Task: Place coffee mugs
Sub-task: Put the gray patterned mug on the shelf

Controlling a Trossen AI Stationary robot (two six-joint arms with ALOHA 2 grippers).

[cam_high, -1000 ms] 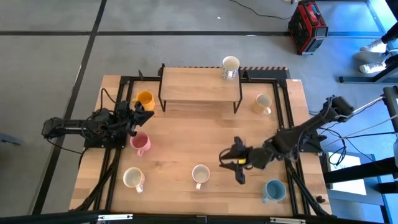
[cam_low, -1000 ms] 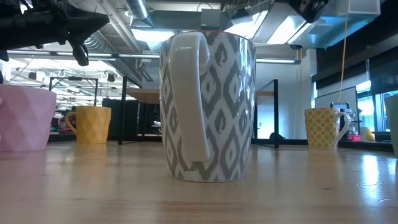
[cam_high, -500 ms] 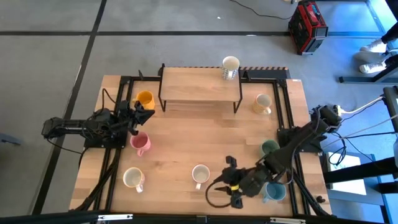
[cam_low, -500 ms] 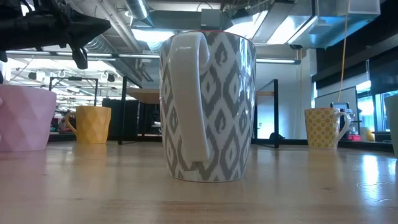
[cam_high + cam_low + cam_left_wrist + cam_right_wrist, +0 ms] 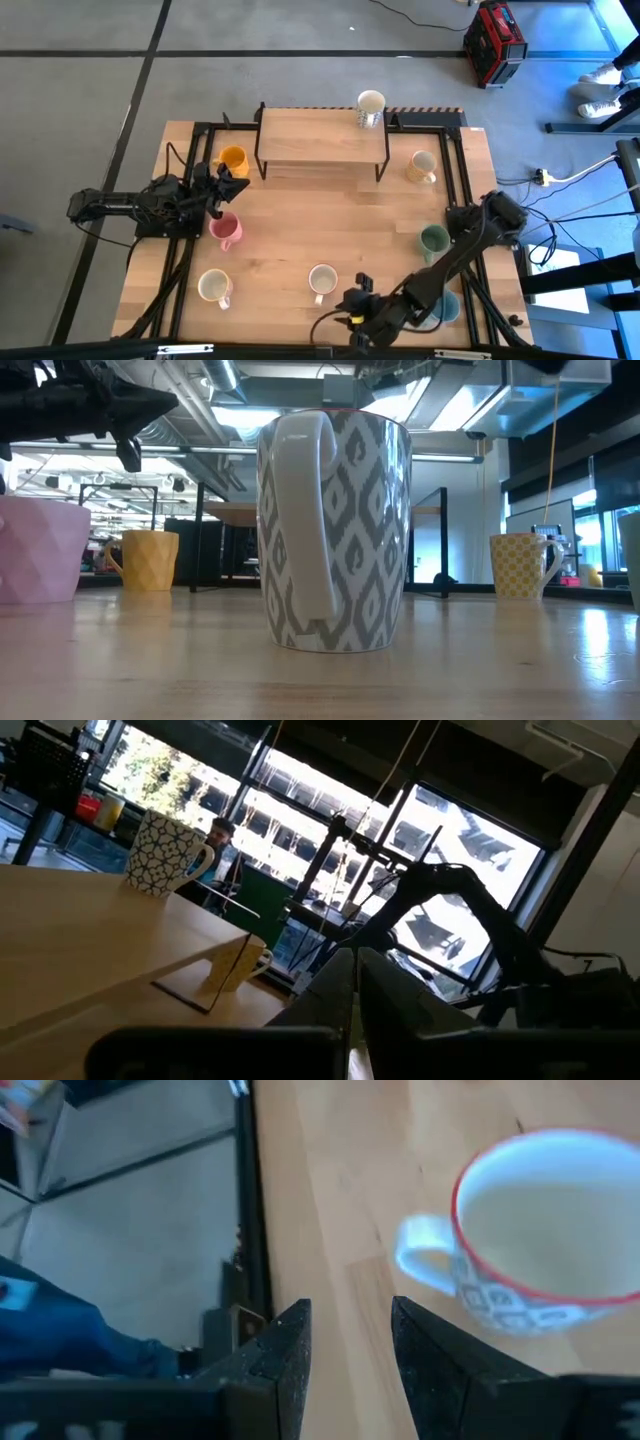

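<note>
Wooden surface [image 5: 330, 230] carries a raised shelf [image 5: 322, 138] at its far side, with a patterned white mug [image 5: 370, 107] on the shelf's right end. On the surface stand the orange-yellow mug [image 5: 233, 159], pink mug [image 5: 224, 229], cream mug [image 5: 214, 287], white patterned mug [image 5: 322, 281], green mug [image 5: 434, 239], yellow-checked mug [image 5: 423, 166] and light blue mug [image 5: 443, 305] (partly covered by the right arm). Left gripper [image 5: 226, 185] hovers between the orange-yellow and pink mugs, fingers closed on nothing. Right gripper [image 5: 357, 308] sits at the near edge, just beside the white patterned mug, fingers [image 5: 285, 1355] parted and empty
</note>
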